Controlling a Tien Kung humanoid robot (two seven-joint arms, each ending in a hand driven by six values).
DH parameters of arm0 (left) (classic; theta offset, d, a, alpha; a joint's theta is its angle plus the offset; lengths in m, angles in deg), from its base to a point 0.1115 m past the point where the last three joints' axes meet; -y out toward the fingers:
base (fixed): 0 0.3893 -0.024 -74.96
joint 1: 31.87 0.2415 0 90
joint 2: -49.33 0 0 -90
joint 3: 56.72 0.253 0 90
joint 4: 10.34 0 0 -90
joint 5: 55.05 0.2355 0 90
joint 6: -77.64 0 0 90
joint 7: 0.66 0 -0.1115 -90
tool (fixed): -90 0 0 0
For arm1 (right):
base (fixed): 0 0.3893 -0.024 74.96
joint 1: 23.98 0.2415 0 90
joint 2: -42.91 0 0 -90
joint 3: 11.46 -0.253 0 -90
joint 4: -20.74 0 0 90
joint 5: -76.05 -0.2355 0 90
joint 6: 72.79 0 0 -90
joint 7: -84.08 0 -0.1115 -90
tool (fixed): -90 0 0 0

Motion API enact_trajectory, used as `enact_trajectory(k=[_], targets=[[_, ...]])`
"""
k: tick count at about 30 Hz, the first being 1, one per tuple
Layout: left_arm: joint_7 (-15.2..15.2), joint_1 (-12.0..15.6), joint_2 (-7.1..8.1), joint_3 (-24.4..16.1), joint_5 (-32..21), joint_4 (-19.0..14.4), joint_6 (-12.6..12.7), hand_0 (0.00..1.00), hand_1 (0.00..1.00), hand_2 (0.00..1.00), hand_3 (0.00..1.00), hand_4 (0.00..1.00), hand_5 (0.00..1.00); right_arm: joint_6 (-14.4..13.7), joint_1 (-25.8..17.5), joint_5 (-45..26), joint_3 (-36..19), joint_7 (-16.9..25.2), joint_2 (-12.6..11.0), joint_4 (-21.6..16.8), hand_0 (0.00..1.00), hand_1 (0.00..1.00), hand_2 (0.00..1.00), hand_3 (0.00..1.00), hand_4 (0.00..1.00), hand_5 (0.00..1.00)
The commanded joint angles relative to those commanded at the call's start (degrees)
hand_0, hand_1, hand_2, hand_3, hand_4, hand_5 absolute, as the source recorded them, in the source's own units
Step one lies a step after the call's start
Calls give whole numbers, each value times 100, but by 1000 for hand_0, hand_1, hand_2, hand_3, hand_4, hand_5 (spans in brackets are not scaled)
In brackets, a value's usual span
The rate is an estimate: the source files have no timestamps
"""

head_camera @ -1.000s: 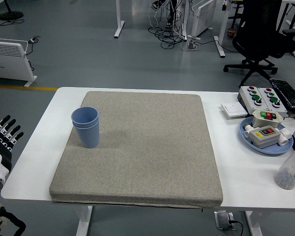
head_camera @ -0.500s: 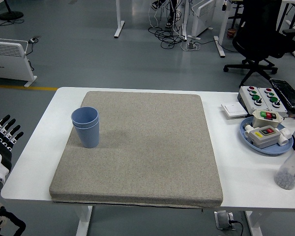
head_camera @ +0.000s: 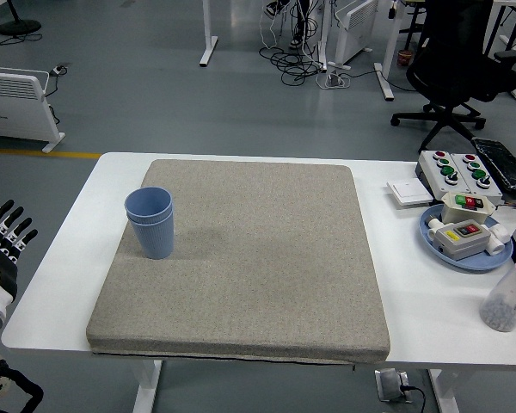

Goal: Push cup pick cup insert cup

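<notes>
I see the blue cups nested upright on the grey mat. My left hand, fingers spread and empty, sits left of the worktop.

left hand has slim black fingers on a white body; black jointed arm below

- No text, brand, number or sign can be read anywhere.
- The control boxes near the table's right edge show only red and green buttons and black knobs; any lettering is too small to read.
- The bottle at the right edge has a label, but its print is illegible.
</notes>
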Motion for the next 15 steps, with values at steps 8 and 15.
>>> enact_trajectory(k=[8,15], targets=[[-3,-5,-4,5,6,8,1,783,846,876,863,689,998,-19,-3,37,-40,12,-10,2,717,639,664,599,173,413],[-7,5,-6,15,-3,19,2,783,846,876,863,689,998,-16,-26,122,-98,-36,-2,-3,717,639,665,598,174,412]])
